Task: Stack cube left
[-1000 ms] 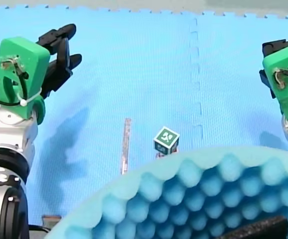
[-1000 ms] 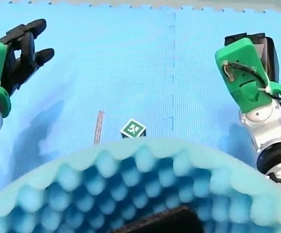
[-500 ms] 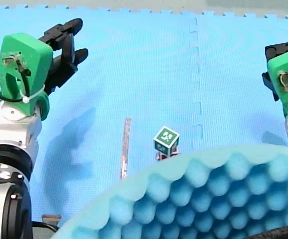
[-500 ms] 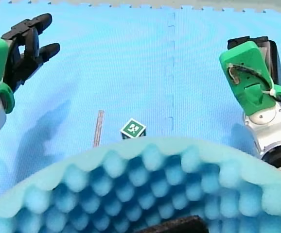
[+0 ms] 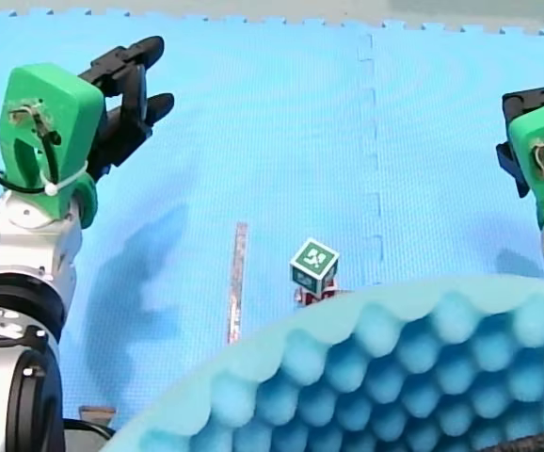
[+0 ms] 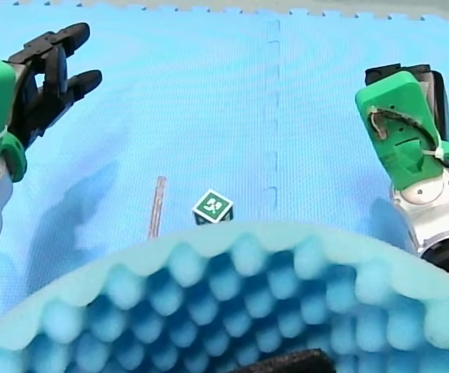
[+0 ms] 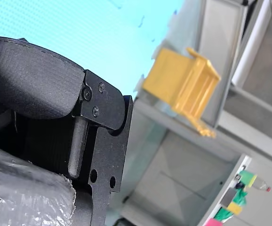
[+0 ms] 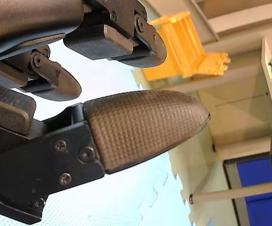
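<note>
A green cube (image 5: 314,265) with a white marker on its top sits on a red block (image 5: 317,294) near the middle of the blue mat (image 5: 281,122). The foam rim hides most of the red block. My left hand (image 5: 129,92) hangs above the mat at the far left, well away from the cubes, holding nothing. My right hand (image 6: 412,81) is up at the right edge, behind its green wrist cover (image 6: 399,128), also far from the cubes.
A light blue egg-crate foam dome (image 5: 394,367) hides the near part of the mat. A thin grey strip (image 5: 238,281) lies left of the cubes. A mat seam (image 5: 374,141) runs away from me. A yellow crate (image 7: 180,84) stands beyond the mat.
My left hand has drifted slightly up and right. My right arm has shifted a little toward the right edge. The cubes have not moved.
</note>
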`<action>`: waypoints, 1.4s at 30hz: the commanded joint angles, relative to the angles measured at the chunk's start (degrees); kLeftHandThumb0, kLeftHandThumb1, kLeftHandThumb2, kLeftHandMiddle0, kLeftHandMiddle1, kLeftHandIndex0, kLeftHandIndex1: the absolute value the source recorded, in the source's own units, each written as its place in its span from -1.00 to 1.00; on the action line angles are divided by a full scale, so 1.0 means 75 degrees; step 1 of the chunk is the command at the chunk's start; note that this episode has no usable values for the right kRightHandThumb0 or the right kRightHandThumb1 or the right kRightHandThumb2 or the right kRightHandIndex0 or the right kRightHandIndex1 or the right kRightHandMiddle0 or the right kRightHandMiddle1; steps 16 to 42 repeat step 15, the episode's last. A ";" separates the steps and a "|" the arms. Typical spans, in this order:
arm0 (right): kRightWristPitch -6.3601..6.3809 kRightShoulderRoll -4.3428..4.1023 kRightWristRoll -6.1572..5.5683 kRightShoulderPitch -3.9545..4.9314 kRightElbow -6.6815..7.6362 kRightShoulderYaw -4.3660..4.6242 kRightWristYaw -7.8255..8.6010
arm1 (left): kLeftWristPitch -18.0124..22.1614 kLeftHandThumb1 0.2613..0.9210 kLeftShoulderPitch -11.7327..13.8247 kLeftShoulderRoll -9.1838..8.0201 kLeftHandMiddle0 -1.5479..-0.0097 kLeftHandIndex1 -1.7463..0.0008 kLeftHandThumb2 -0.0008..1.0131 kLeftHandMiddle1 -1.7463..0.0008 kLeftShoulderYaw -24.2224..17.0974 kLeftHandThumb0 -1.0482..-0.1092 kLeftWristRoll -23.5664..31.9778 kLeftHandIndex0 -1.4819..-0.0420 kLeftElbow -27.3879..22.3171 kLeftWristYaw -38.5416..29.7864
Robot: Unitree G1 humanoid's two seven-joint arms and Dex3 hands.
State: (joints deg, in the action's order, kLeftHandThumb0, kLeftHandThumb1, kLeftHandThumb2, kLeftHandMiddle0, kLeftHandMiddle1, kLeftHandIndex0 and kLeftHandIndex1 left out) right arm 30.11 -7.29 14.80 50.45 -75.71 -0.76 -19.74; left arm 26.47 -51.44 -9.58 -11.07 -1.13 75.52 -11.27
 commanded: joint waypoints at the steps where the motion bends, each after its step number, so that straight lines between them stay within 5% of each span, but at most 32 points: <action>1: 0.0043 -0.0042 -0.0040 -0.0019 0.0027 -0.0012 -0.0015 | 0.0059 1.00 0.0016 0.0000 0.29 1.00 0.52 0.99 0.0006 -1.00 -0.0004 0.46 -0.0018 0.0003; 42: 0.0073 -0.0014 -0.0090 -0.0044 0.0042 -0.0052 -0.0024 | 0.0129 1.00 0.0050 0.0042 0.29 1.00 0.52 0.99 0.0028 -1.00 -0.0026 0.47 -0.0039 -0.0101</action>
